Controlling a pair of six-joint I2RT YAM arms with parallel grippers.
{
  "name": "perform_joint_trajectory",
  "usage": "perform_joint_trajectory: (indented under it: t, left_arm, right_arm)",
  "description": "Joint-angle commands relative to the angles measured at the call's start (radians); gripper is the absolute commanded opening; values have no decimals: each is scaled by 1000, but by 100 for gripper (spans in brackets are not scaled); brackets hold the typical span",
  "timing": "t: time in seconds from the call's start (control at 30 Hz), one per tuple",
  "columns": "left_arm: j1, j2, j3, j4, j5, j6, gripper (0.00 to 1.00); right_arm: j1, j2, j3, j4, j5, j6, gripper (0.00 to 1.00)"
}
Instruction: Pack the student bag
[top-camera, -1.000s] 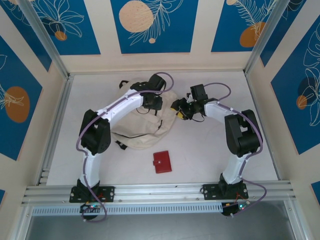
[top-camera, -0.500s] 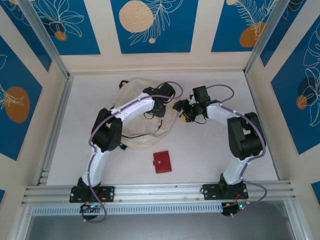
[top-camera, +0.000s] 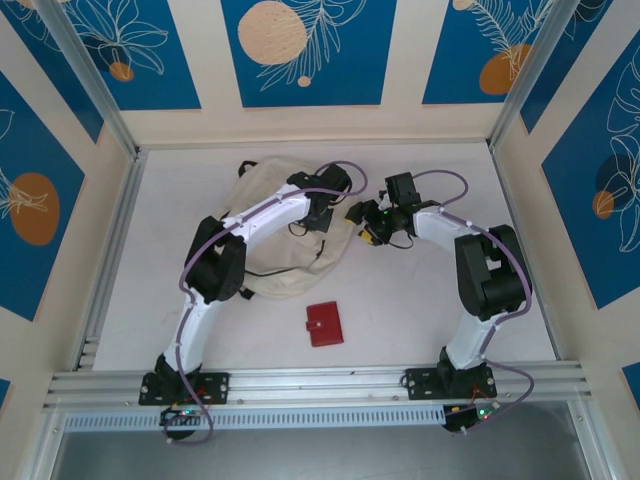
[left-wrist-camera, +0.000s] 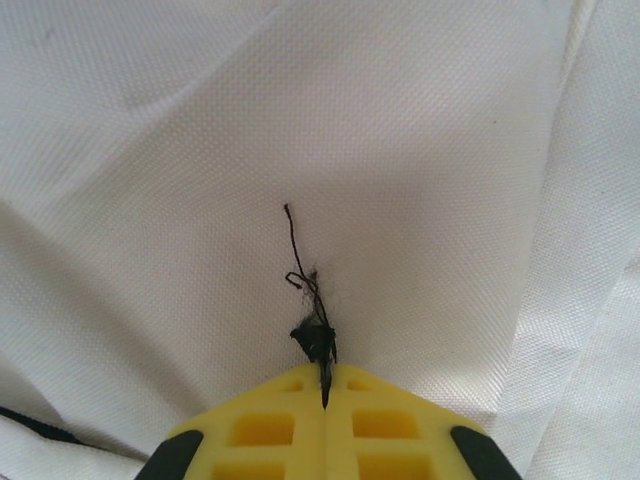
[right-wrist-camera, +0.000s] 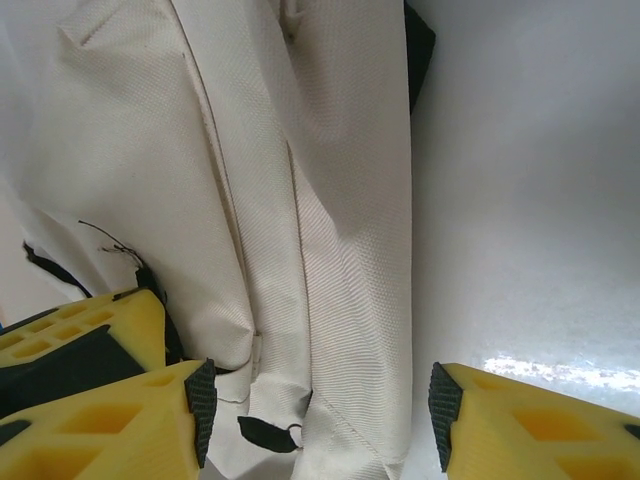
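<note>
The student bag (top-camera: 290, 265), cream fabric with black trim, lies flat left of the table's middle. My left gripper (top-camera: 325, 213) is at its right side, shut on a small black pull tab (left-wrist-camera: 318, 341) with loose black thread; cream cloth (left-wrist-camera: 200, 150) lies behind it. Just right of it, my right gripper (top-camera: 360, 222) stands open. Its fingers straddle the bag's folded edge (right-wrist-camera: 330, 200), with the gripper (right-wrist-camera: 320, 400) low over the cloth. A second black tab with a ring (right-wrist-camera: 265, 435) lies between the jaws. The left gripper's yellow finger (right-wrist-camera: 90, 325) shows alongside.
A red wallet (top-camera: 324, 324) lies on the white table (top-camera: 420, 300) in front of the bag, near the middle. Walls and metal rails (top-camera: 110, 250) close off the table's sides. Bare table surface (right-wrist-camera: 520, 200) lies right of the bag.
My left arm reached rightward across the bag, and its gripper has closed on the black tab. The right gripper moved slightly right and stayed open.
</note>
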Motion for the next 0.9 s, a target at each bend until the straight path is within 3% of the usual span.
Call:
perform_joint_trajectory:
  t: [0.0, 0.4, 0.67, 0.87]
  left_arm:
    - [-2, -61, 13, -20, -21, 2, 0]
    - [8, -277, -171, 143, 40, -14, 0]
    - [15, -284, -192, 152, 47, -17, 0]
    - [19, -282, -204, 159, 51, -19, 0]
  right_arm:
    - [9, -44, -7, -15, -14, 5, 60]
    - [83, -16, 17, 94, -153, 69, 59]
    - [140, 103, 128, 72, -165, 118, 58]
    - [160, 173, 174, 75, -158, 159, 48]
